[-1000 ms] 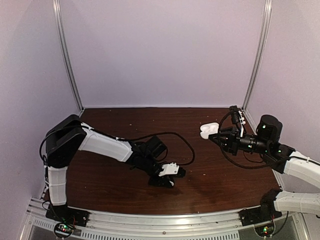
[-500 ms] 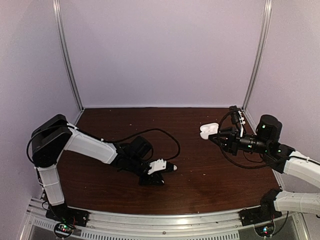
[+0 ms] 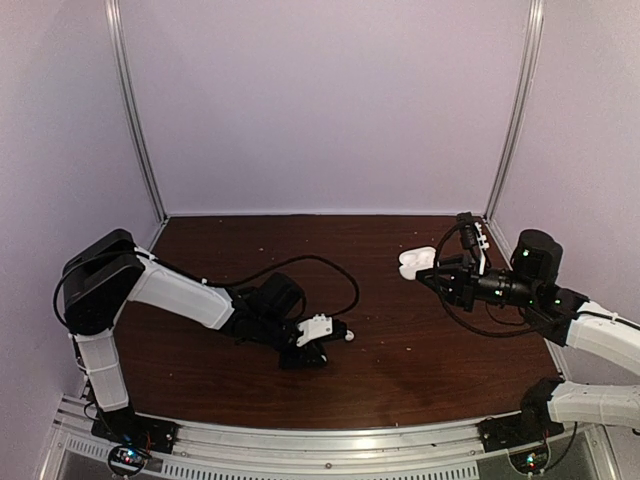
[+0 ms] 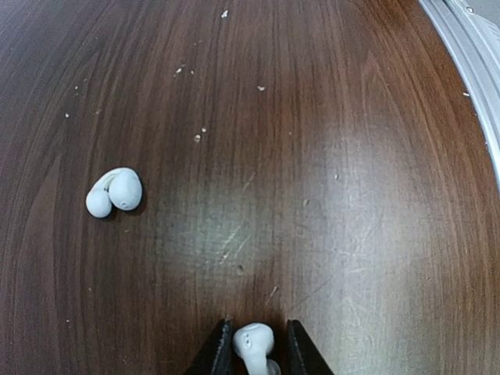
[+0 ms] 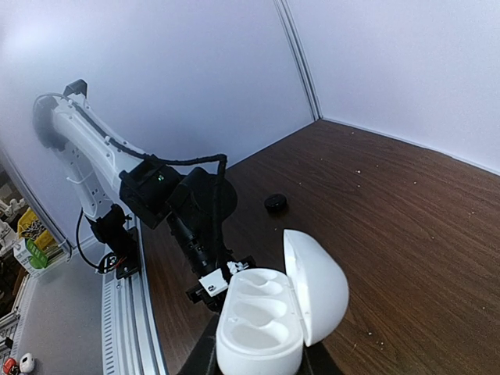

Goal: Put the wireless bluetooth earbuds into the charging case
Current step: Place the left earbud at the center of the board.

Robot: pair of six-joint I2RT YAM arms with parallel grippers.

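Note:
A glossy white earbud (image 4: 254, 342) lies between the fingers of my left gripper (image 4: 258, 328), low over the dark wood table. The jaws stand narrowly open: the bud is against the left finger and a thin gap shows on the right. Another white earbud (image 4: 115, 191) lies loose on the table, ahead and to the left. My right gripper (image 5: 258, 358) is shut on the white charging case (image 5: 262, 328), held above the table at the right (image 3: 413, 262). Its lid (image 5: 319, 285) is hinged open and its hollows are empty. From above, the left gripper (image 3: 335, 343) is at centre-left.
A small black rounded object (image 5: 275, 203) sits on the table beyond the left arm. The left arm's black cable (image 3: 330, 270) loops over the table. Pale walls enclose three sides, and a metal rail (image 3: 320, 440) runs along the near edge.
My left gripper has slid left and slightly farther back along the table, then stayed almost still for the last half second. The right arm and the case have barely moved.

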